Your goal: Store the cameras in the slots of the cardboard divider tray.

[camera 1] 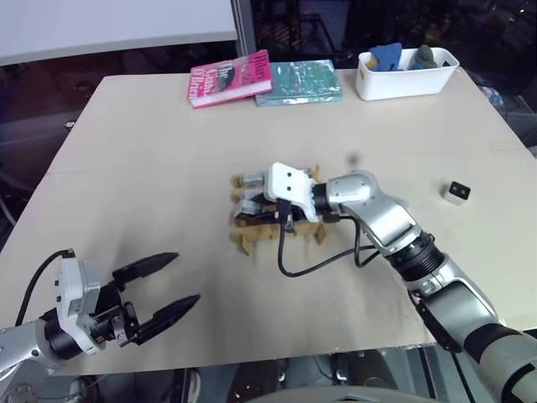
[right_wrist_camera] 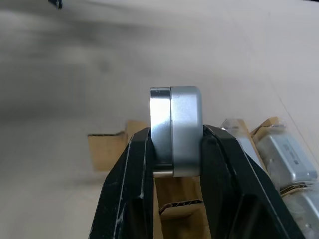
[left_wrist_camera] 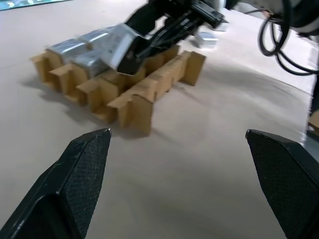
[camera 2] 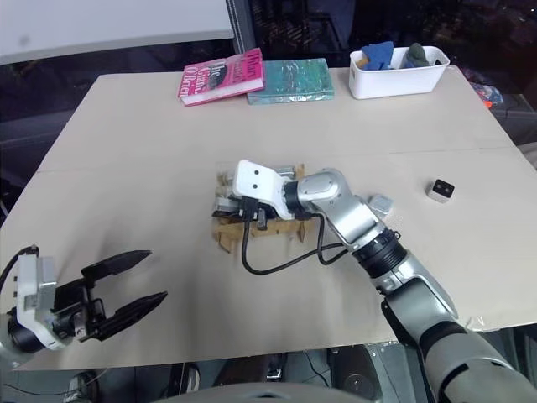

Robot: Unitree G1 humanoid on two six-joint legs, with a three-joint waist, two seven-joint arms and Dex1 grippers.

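- A silver-grey camera (right_wrist_camera: 177, 130), smooth brushed metal with a dull sheen, is clamped between matt black, finely textured fingers (right_wrist_camera: 128, 184) of the right pincer (right_wrist_camera: 174, 149).
- The divider tray (left_wrist_camera: 124, 87) is seen to be raw brown corrugated cardboard, matt, with rough-cut edges.
- Stored cameras (right_wrist_camera: 286, 154) are shown in satin grey metal.
- The tabletop (camera 1: 168, 151) is covered in a pale beige, matt, paper-like sheet.
- The left pincer (left_wrist_camera: 179, 164) is fitted with black pads (left_wrist_camera: 82, 169) of grainy, rubbery finish.
- A white bin (camera 1: 403, 80) of smooth, slightly glossy plastic is seen beside glossy-covered books (camera 1: 231, 77).
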